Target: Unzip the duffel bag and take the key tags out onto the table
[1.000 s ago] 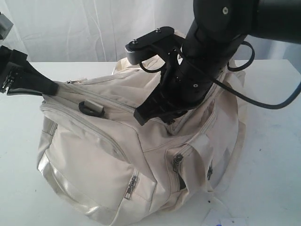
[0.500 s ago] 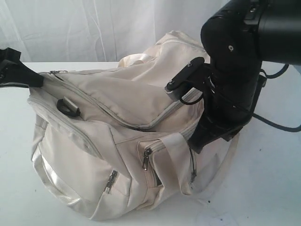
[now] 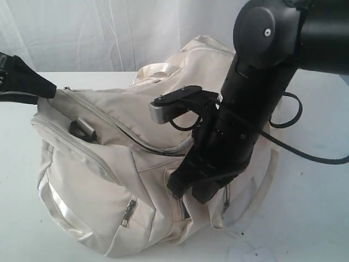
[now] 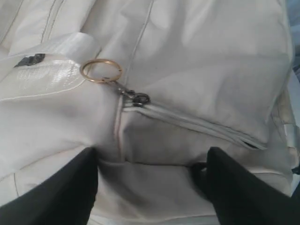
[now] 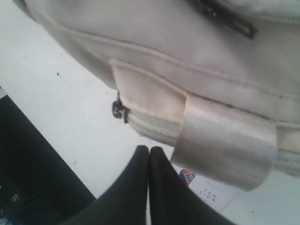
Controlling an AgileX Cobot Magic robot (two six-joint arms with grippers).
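Duffel bag sits mid-table, looks zipped; key tags unseen. My left gripper is spread apart over the bag's left end; my right gripper is pinched together, empty. I'd grab the ringed pull squarely and tug along the zipper.

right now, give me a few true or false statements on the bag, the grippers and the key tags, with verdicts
The black right gripper is shut with nothing between its fingers. True.
The black left gripper is clamped shut. False: its fingers stand wide apart over the cream-white fabric duffel bag.
A gold metal ring hangs from a zipper pull on the bag. True.
Coloured plastic key tags lie out on the flat white table. False: no key tags show in any view.
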